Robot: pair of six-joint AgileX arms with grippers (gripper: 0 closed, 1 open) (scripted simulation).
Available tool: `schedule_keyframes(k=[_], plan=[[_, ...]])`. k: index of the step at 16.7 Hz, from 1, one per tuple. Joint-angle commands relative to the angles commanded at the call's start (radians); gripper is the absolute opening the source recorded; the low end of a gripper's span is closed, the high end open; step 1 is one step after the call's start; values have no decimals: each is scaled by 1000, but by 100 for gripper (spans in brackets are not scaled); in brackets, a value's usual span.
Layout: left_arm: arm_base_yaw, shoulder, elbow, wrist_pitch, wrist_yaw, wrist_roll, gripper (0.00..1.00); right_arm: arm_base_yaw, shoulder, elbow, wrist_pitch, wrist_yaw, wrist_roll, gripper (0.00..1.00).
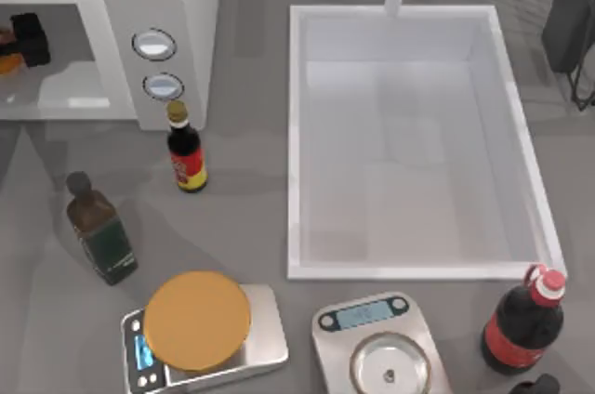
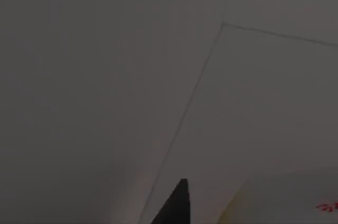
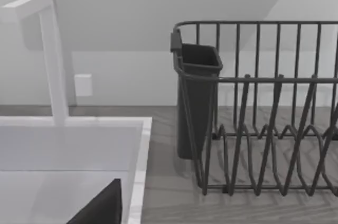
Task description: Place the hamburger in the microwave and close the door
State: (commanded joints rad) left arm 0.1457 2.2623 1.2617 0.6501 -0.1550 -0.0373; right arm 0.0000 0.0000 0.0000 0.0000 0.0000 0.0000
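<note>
1 hamburger [image 1: 7, 50] inside microwave [image 1: 158, 4], touching left pincer [image 1: 30, 39]

Place: a rendered kitchen counter.
Upper left: big white boxy microwave [image 1: 158, 32] with two silver-ringed dials.
Centre: white rectangular sink basin [image 1: 409, 22].
Upper right: dark wire dish rack [image 3: 259, 108].
Lower edge: two steel kitchen scales [image 1: 381, 348], sauce bottles [image 1: 186, 148].

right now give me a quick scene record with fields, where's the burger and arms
left gripper: inside the microwave cavity, at the top view's left edge
hamburger: orange bit beside the left gripper, in the cavity, partly seen
door: can't tell from these views
right gripper: low at the right, by the cola bottle
sink: right of the microwave
soy sauce bottle: standing in front of the dials
</note>
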Motion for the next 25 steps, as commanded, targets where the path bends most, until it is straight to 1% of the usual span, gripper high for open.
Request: schedule_keyframes(k=[6, 15, 21, 25], plan=[[33, -140, -148, 124, 25, 15, 100, 0, 0, 0, 0, 0, 0, 100], [64, -333, -511, 324, 89, 43, 100, 0, 0, 0, 0, 0, 0, 100], [89, -392, -752, 420, 117, 49, 100, 0, 0, 0, 0, 0, 0, 100], [109, -379, -862, 428, 121, 56, 100, 0, 0, 0, 0, 0, 0, 100]])
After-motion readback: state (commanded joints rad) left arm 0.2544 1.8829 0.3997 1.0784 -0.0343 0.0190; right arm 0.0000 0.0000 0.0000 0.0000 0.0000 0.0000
